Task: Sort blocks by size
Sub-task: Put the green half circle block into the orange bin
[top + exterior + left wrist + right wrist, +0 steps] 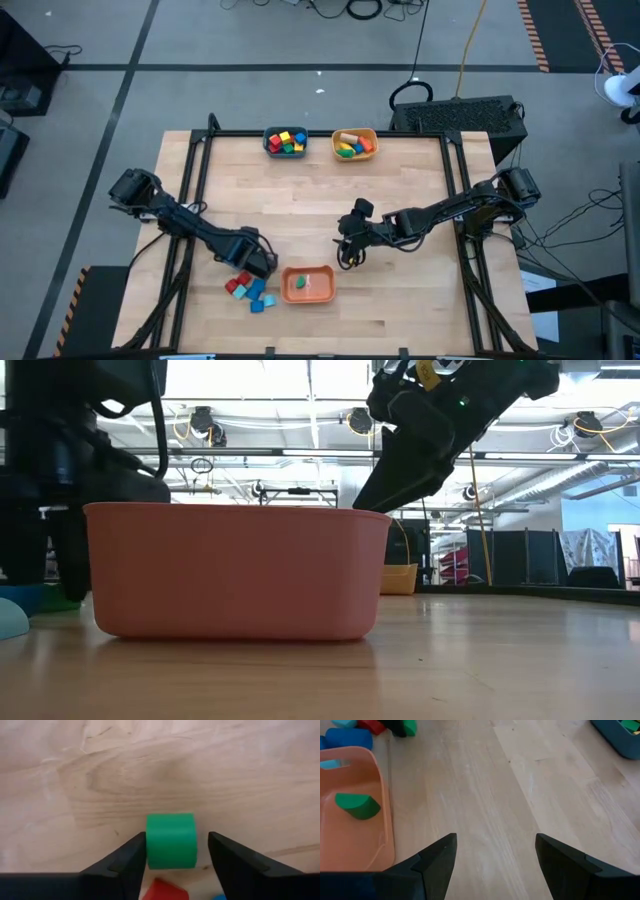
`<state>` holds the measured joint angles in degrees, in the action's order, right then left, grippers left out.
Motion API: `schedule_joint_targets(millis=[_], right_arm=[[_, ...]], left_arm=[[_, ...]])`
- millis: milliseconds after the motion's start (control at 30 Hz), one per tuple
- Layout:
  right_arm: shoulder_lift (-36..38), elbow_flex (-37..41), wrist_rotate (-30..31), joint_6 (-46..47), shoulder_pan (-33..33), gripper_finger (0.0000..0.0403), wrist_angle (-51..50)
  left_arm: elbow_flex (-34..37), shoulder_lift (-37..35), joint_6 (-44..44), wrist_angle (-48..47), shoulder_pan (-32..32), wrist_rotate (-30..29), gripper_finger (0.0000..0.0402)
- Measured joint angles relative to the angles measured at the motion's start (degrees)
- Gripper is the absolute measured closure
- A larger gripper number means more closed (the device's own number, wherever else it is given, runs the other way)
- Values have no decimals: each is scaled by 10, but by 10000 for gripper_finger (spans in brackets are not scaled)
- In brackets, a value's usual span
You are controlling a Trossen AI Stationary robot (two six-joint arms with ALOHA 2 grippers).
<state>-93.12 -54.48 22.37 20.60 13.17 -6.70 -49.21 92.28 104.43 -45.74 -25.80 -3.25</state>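
My left gripper [258,262] is open and low over the table, just beyond the loose blocks [250,290]: red, blue and light blue pieces on the wood. In the left wrist view its fingers [176,838] stand on either side of a green block [171,841] that rests on the table, with a red block [165,892] nearer the wrist. My right gripper [348,250] is open and empty [495,838] above bare table, to the right of the orange bowl [307,285]. A green half-round block [357,805] lies in that bowl. My left gripper has one finger [134,854] right against one side of the green block [149,845], and I cannot tell whether it touches. The other finger [220,855] stands clear of the opposite side, with a gap. The fingers point down and the block sits flat on the table.
A teal bowl [285,142] and a yellow bowl [354,144], both with blocks in them, stand at the table's far edge. The orange bowl [235,570] fills the front of the low view. Bare wood lies between the two arms and the far bowls.
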Motion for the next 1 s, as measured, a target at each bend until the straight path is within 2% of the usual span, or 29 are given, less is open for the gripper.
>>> schedule_joint_targets(millis=[200,500,633,733,867,1000], right_arm=[[0,0,0,1,2,147,0],[0,0,1,13,8,147,0],[0,0,2,15,12,147,0],[0,0,2,22,13,147,-1],[0,0,2,24,13,147,-4],[0,0,2,35,15,147,-5]], left_arm=[[0,0,-22,0,0,-9,268],[-1,-22,-77,-4,7,-36,268],[-26,-49,-102,-23,7,-73,268],[-60,-63,-165,-17,6,-117,268],[-127,-63,-314,-4,0,-176,268],[-156,-57,-455,81,-9,-198,268]])
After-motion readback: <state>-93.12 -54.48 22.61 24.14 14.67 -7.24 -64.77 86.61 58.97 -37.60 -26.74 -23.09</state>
